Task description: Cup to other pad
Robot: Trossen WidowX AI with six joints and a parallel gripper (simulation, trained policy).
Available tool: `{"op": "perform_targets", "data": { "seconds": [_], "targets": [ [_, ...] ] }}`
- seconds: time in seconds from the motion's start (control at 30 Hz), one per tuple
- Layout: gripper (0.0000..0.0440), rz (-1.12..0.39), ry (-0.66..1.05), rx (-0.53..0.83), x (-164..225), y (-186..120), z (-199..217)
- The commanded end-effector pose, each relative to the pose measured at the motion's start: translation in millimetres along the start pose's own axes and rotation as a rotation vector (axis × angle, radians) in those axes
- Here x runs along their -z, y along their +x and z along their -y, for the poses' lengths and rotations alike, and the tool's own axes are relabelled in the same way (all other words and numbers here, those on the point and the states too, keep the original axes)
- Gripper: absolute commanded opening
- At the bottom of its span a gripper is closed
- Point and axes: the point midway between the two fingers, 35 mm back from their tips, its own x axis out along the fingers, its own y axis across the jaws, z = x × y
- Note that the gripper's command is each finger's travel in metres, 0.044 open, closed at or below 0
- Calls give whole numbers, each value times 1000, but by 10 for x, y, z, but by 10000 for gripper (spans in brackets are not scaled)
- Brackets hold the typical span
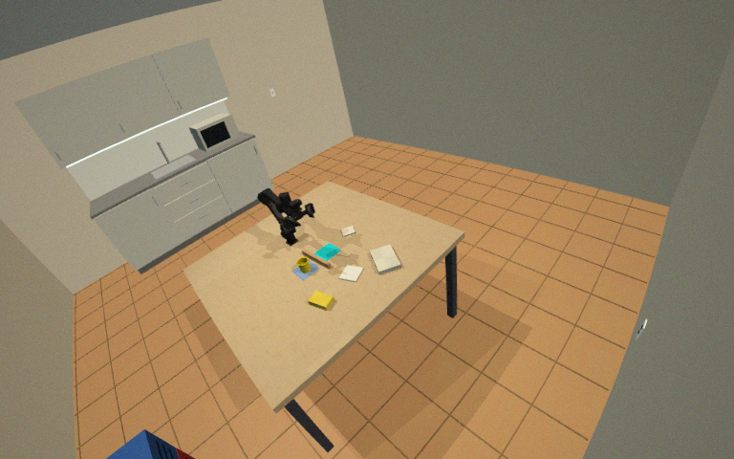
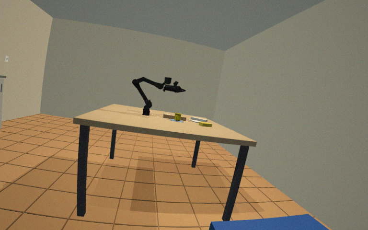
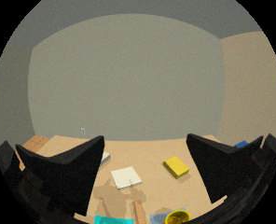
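My gripper [image 1: 310,210] [image 2: 183,90] [image 3: 147,140]: fingers spread wide, nothing between, raised above table. Cup [image 1: 303,265] [image 2: 177,116] [image 3: 177,212]: upright on blue pad [image 1: 304,276] [image 2: 172,120] [image 3: 158,217], below and right of wrist-view centreline. Wooden bar [image 1: 315,258] [image 2: 167,116] [image 3: 139,212] separates it from turquoise pad [image 1: 327,251] [image 3: 113,220], left. If transfer pending, next move likely requires descent, rightward offset.

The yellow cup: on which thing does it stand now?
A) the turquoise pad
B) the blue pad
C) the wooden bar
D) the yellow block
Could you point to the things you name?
B: the yellow cup [image 1: 303,265] [image 2: 177,117] [image 3: 177,218] stands upright on the blue pad [image 1: 302,274] [image 2: 179,121] [image 3: 158,218].
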Motion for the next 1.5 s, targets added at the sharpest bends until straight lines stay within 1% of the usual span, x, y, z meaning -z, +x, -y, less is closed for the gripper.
{"op": "perform_targets", "data": {
  "seconds": [0.0, 0.3, 0.37, 0.9, 1.47],
  "targets": [
    [374, -5, 1, 3, 5, 2, 2],
    [137, -91, 24, 8, 113, 20, -31],
    [96, -118, 30, 5, 147, 28, -49],
    [91, -341, 95, -40, 333, 110, -252],
    [97, -600, 137, -34, 525, 135, -373]
  ]
}}
